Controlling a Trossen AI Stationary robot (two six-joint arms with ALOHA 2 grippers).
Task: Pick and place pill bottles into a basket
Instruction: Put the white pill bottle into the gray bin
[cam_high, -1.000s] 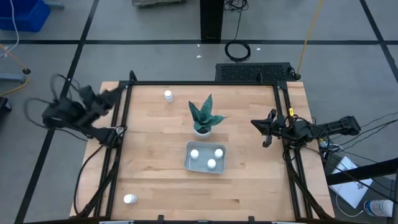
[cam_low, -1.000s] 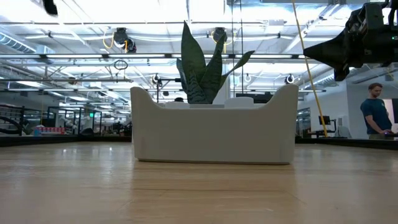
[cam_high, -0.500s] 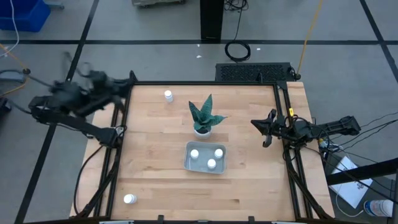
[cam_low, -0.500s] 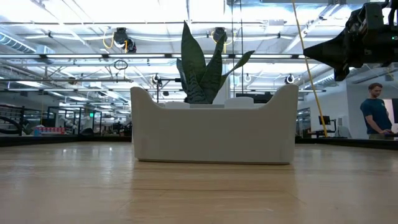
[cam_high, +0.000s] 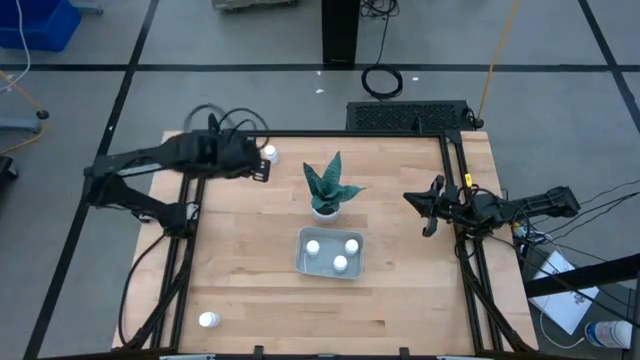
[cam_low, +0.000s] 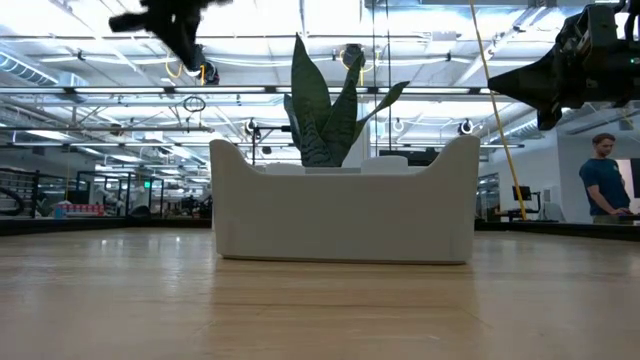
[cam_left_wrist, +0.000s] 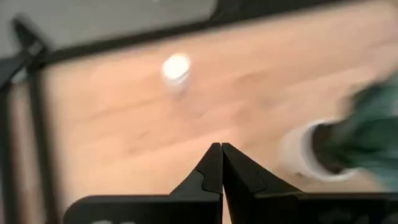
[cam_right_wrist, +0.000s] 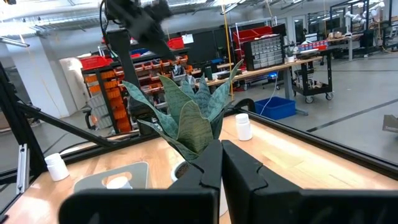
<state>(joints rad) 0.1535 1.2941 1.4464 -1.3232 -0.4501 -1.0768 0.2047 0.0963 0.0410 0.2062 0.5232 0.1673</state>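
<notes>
Your left gripper (cam_high: 258, 167) has swung in from the frame's left edge, jaws together, now hovering just beside the upper-left pill bottle (cam_high: 271, 153). Three bottles sit in the basket (cam_high: 303, 262); the right gripper (cam_high: 428, 208), also closed, is waiting mid-right.

Blurred pill bottle (cam_left_wrist: 176, 67) and plant (cam_left_wrist: 367, 124)

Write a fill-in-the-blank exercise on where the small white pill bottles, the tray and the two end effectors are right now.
1. The shallow grey-blue rectangular tray holds ___ small white pill bottles.
2. The left end effector, its fingers shut, hovers beside the small white pill bottle at the table's ___ edge.
3. Another small white bottle stands at the near-___ corner of the wooden table.
4. The right end effector waits shut on the side of the green spiky potted plant ___ the left arm.

Missing words: three; far; left; opposite
</notes>
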